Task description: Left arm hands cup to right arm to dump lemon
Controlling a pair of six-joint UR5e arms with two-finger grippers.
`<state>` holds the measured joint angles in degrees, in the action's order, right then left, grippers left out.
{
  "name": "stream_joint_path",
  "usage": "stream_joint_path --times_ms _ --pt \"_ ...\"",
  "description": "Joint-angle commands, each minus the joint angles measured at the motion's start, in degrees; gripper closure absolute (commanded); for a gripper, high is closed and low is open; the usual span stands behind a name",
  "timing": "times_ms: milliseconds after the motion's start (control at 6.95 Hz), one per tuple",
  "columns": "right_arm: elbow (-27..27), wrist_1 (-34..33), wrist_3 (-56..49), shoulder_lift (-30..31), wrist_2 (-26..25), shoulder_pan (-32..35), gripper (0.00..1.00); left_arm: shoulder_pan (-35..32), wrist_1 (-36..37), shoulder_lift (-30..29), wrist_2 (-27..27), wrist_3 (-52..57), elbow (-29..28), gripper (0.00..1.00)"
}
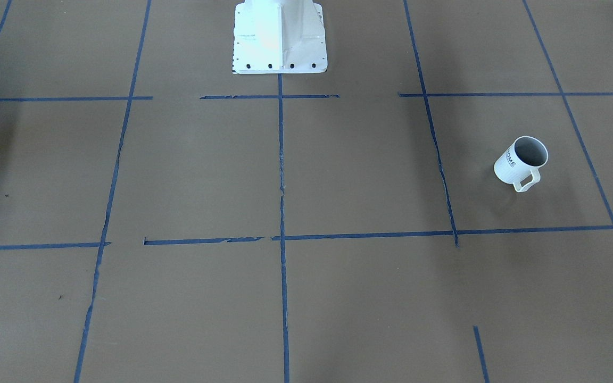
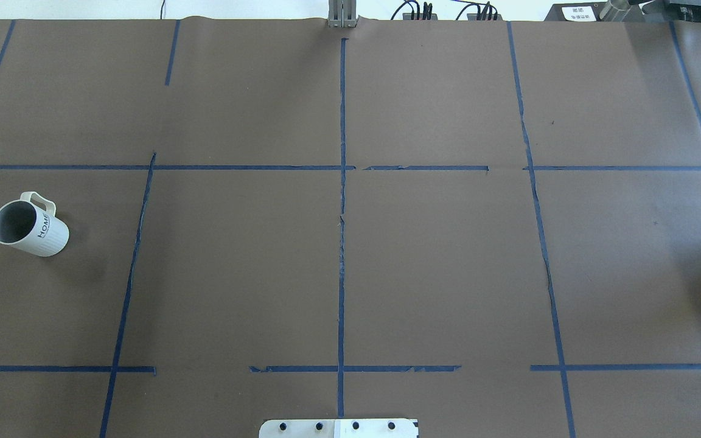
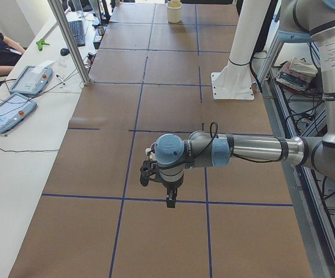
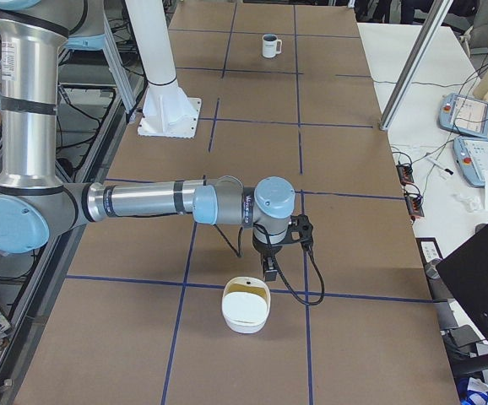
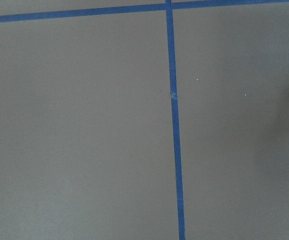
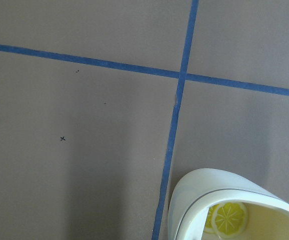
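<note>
The cup (image 1: 508, 166) is a white mug with "HOME" lettering. It stands upright on the brown table, in the overhead view (image 2: 46, 238) at the far left, handle to the far side. Its inside shows only grey, and the lemon is not visible. The cup is also small at the far end of the exterior right view (image 4: 269, 46). My left gripper (image 3: 168, 196) hangs above the table near the left end and shows only in the exterior left view. My right gripper (image 4: 269, 268) hangs just above a bowl and shows only in the exterior right view. I cannot tell whether either is open or shut.
A white bowl (image 4: 244, 319) with a yellow inside stands at the table's right end. The right wrist view shows its rim (image 6: 209, 184) and a yellow citrus-slice shape inside. The white robot pedestal (image 1: 280, 37) is at the table's middle edge. A side desk holds teach pendants (image 3: 5, 110).
</note>
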<state>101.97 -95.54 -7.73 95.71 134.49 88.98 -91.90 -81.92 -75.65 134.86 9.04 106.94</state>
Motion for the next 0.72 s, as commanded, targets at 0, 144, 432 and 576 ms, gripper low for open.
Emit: stream_joint_path --times_ms 0,144,432,576 --pt "-0.1 0.0 0.0 0.0 0.1 0.0 0.0 0.0 0.0 0.2 0.0 0.0 0.0 0.0" --pt "-0.1 0.0 0.0 0.1 0.2 0.0 0.0 0.0 0.0 0.7 0.0 0.0 0.5 0.0" --pt "-0.1 0.1 0.0 0.0 0.1 0.0 0.0 0.0 0.0 0.7 0.0 0.0 0.5 0.0" --pt "-0.1 0.2 0.0 0.0 0.1 0.0 0.0 0.0 0.0 0.7 0.0 -0.1 0.6 0.0"
